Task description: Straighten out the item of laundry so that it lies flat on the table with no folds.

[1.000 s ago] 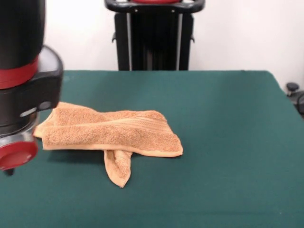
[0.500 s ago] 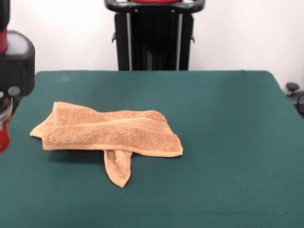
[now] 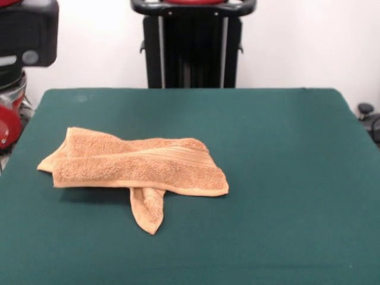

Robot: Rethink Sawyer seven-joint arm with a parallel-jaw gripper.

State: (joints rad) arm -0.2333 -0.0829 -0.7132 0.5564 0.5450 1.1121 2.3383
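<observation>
The item of laundry, an orange-tan terry towel, lies bunched on the left half of the table. It is folded over lengthwise, with a ribbed band showing on top near its right end. One corner pokes out from under the front edge as a pointed flap. A black and red part of the arm hangs at the picture's upper left, off the table's left edge and apart from the towel. The gripper itself does not show.
The black pedestal column stands behind the table's far edge. A small dark object sits off the table's right side. The green cloth stretches bare to the right of the towel and in front of it.
The arm has lifted and drawn back toward the upper left, uncovering the towel's left end. The towel has kept its shape and place.
</observation>
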